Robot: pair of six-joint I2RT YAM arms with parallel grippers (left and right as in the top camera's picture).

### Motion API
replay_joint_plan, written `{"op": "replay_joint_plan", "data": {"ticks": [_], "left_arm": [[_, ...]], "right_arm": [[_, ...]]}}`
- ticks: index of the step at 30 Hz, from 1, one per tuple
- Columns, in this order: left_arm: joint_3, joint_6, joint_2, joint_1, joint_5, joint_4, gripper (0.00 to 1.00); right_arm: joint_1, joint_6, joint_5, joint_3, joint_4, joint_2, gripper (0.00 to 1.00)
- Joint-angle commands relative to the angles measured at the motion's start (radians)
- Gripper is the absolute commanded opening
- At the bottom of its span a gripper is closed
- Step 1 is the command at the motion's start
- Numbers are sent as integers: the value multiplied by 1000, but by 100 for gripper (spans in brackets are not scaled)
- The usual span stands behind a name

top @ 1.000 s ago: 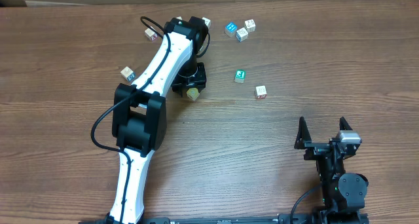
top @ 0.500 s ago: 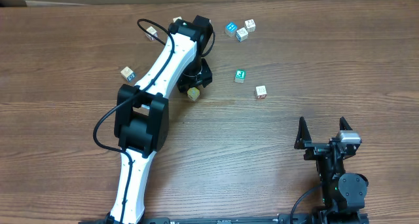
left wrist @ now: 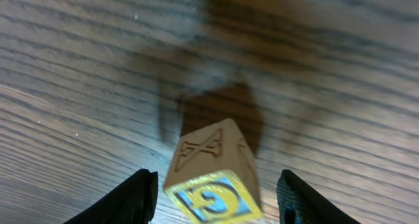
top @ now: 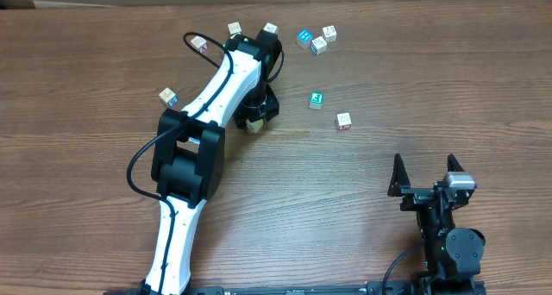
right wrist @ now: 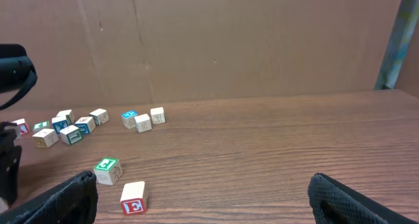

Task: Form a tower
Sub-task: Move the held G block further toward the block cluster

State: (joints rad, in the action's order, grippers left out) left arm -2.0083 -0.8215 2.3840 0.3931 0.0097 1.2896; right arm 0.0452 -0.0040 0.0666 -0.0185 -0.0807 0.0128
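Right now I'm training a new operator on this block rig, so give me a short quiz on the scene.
1. True or false: some cubes are already stacked.
2. The block between the fingers of the left gripper shows: A, a carved X; B, a red heart.
3. What colour tops the cube nearest the red-lettered cube?
Key: 1 false; 2 A; 3 green.
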Motion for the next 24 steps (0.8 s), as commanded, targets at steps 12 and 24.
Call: {"op": "replay_joint_plan", "data": {"ticks": [12, 24], "left_arm": [[10, 68, -39, -3, -104, -5, 42], [10, 318, -39, -2, -117, -5, 31]], "right_arm": [[-6, -5, -1, 11, 3, -10, 100], [-6, -5, -1, 11, 3, -10, 100]]}}
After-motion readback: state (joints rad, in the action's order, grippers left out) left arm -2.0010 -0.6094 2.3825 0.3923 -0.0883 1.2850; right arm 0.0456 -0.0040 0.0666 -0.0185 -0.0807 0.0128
